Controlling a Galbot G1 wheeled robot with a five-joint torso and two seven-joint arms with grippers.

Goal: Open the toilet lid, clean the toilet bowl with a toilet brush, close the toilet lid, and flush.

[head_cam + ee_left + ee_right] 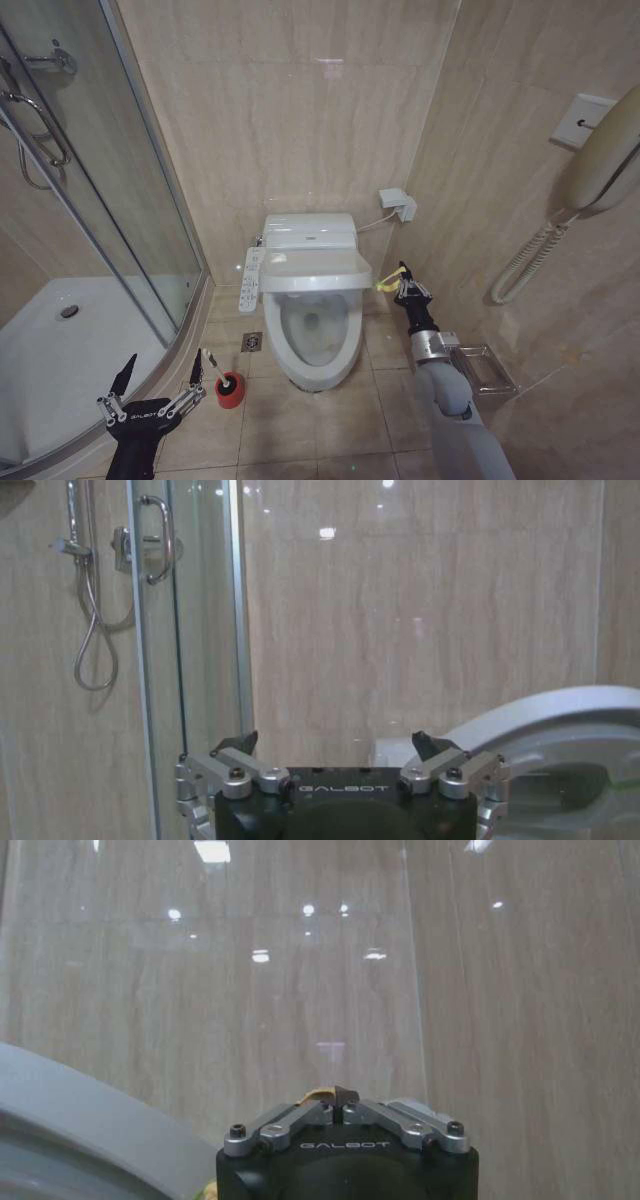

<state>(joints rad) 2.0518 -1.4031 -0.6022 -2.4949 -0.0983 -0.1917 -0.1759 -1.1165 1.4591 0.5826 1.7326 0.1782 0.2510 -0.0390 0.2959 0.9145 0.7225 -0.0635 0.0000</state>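
While the large glossy white plastic oval toilet lid stands partly raised over the white ceramic elongated toilet bowl, the right claw sits just beside the lid's right edge, fingers pinched together with something yellow between them. Low down, the left claw gapes wide and empty; the slim white toilet brush in its small round red cup stands just to its right, handle leaning, nearer this arm

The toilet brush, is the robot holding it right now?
No, the toilet brush stands in its red cup on the floor, and the open left gripper beside it holds nothing.
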